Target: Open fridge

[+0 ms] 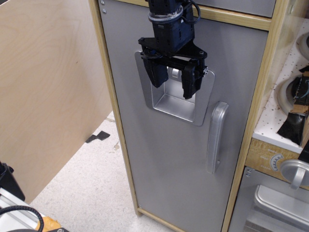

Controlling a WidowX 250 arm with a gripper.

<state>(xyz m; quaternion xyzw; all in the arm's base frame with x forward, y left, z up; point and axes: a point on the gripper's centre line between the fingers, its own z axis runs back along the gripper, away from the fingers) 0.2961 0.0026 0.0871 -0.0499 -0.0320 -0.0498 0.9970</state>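
The fridge (169, 159) is a tall cabinet with a light wood frame and a flat silver-grey door, which is shut. A recessed dispenser panel (175, 104) sits in the upper door. A vertical silver handle (217, 137) is on the door's right side. My black gripper (173, 84) hangs in front of the dispenser panel, up and to the left of the handle. Its two fingers are apart with nothing between them. It does not touch the handle.
A plywood wall (48, 87) stands to the left. To the right is a white pegboard counter (285, 116) with round stove burners, and below it a grey oven door (275, 208) with a knob (294, 173). Speckled floor (91, 183) lies in front.
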